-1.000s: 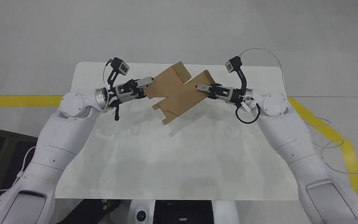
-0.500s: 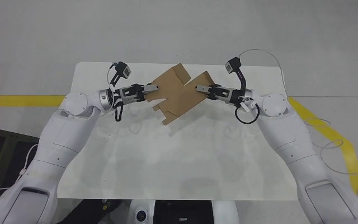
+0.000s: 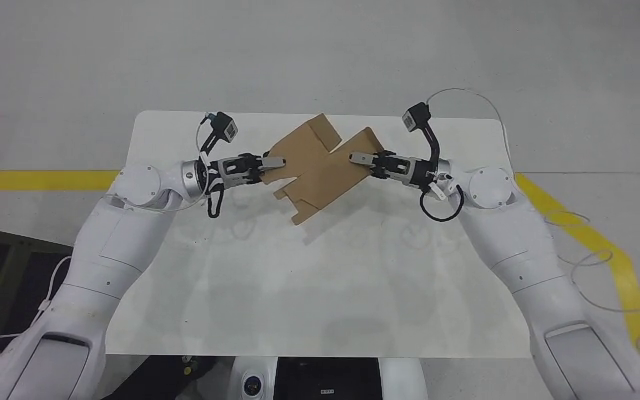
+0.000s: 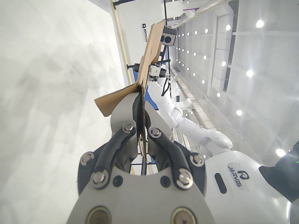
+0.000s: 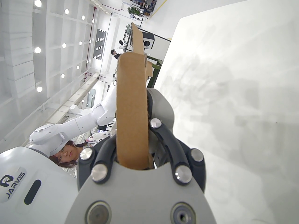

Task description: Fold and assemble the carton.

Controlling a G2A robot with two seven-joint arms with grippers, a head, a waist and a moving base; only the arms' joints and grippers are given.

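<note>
Two grippers hold one brown carton (image 3: 318, 168) between them, over the far middle of a white table (image 3: 300, 290). A yellow floor line (image 3: 50, 180) runs past the table's left side.

On the left, the left gripper (image 3: 271, 158) meets the carton's left edge. Its jaws are clenched on the thin cardboard, and in the left wrist view the grey fingers (image 4: 122, 108) press against the sheet from both sides. From that camera the carton is seen edge-on, with one flap bent out toward the table.

In the middle, the carton is still a flat, unassembled blank with an uneven outline. It lies on a slant from near left to far right. One flap points toward the far edge of the table and another sticks out at the near left. In the wrist views it appears to be raised off the tabletop.

On the right, the right gripper (image 3: 354, 157) is clamped on the carton's right edge. In the right wrist view a strip of cardboard runs between its fingers (image 5: 162, 110).
</note>
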